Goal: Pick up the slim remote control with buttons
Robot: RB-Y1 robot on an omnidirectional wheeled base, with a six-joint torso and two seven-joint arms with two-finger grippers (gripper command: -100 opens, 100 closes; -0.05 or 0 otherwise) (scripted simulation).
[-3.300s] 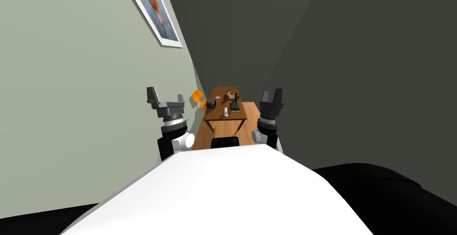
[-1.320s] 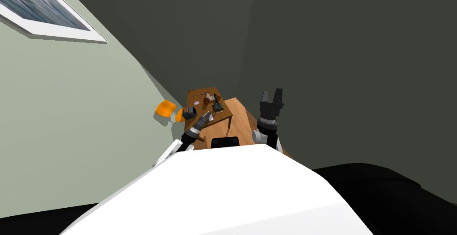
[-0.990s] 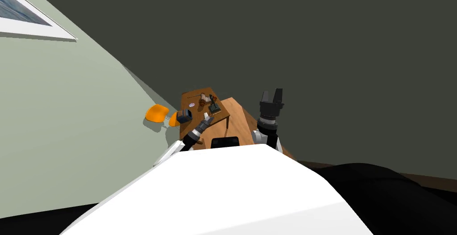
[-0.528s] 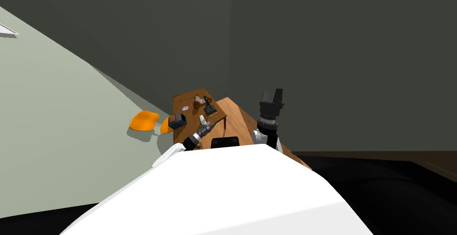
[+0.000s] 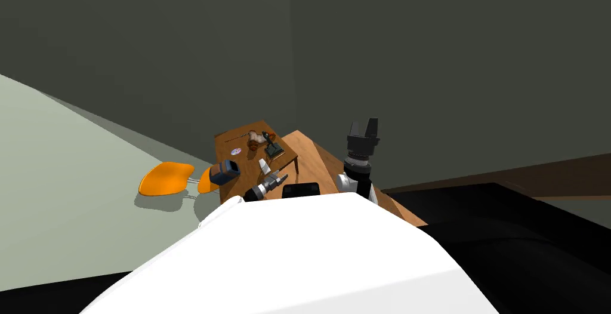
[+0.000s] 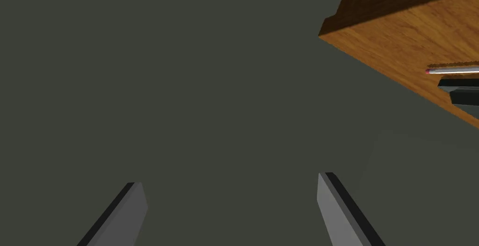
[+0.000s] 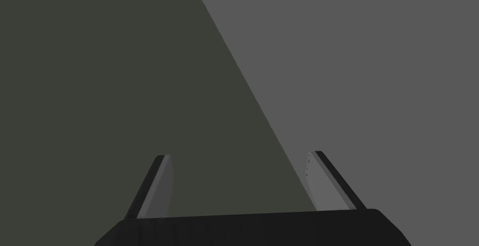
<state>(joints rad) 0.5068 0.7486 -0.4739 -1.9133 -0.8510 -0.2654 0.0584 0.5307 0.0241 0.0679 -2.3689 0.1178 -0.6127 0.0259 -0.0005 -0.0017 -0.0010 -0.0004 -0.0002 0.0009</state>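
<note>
1. Located: remote control (image 5: 263, 165), taken to be the small white slim slab lying flat on the wooden table (image 5: 241, 162), toward the near edge. Buttons too small to confirm. Dark blue box (image 5: 224, 172) at its 9 o'clock, dark stand-like item (image 5: 274, 148) at its 1 o'clock.
2. Left gripper (image 5: 278, 178): at the slab's 5 o'clock, near but apart. Fingers spread wide, nothing between. Aimed past the table corner at a dark wall, not down at the slab.
3. Right gripper (image 5: 364, 122): raised at the table's 3 o'clock, well apart. Fingers spread, empty.
4. Handling, judged: light, rigid, smooth-shelled and likely slippery. Low profile leaves little side to catch.
5. Hold advised: from above, across the narrow width at mid-length, with the blades on the long edges. Likely to skid on the wood, or tip if taken by one end.
</note>
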